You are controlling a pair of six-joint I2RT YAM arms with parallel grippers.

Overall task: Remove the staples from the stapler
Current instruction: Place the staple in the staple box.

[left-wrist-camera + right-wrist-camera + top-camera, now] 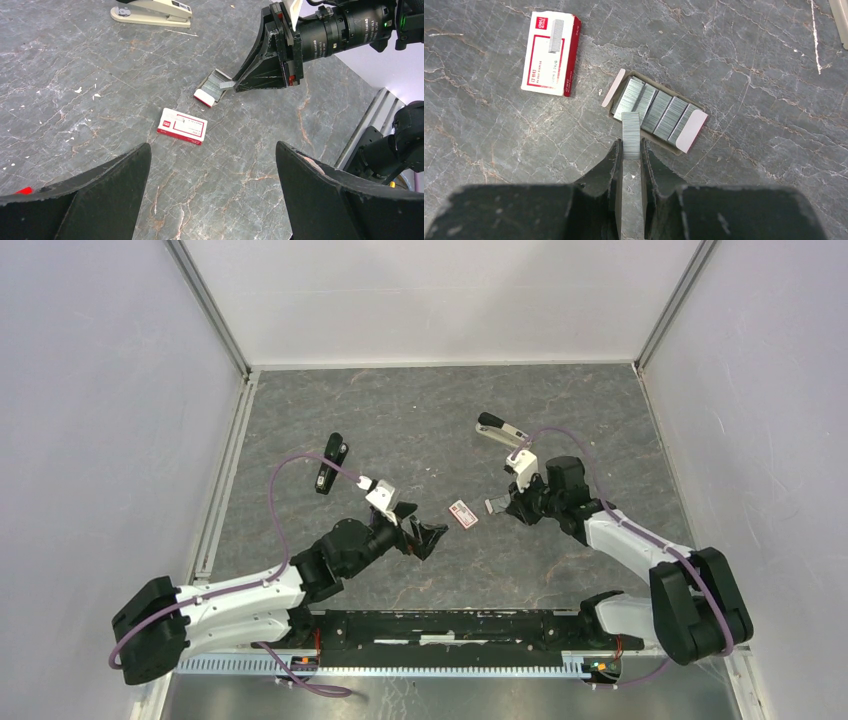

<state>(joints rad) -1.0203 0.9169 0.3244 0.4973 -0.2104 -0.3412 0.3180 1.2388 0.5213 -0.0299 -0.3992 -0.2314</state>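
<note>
Staples [631, 132] were pinched by the right gripper [630, 150] over a tray [691, 131]; the left gripper [212, 150] was spread wide.

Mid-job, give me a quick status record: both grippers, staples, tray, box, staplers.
left gripper: open, empty, above the table
right gripper: shut on the staples
staples: one strip, its tip over the tray
tray: open, strips inside
box: red-and-white, lying flat beside the tray
black stapler: far left, no gripper on it
beige stapler: beyond the right arm, no gripper on it
</note>
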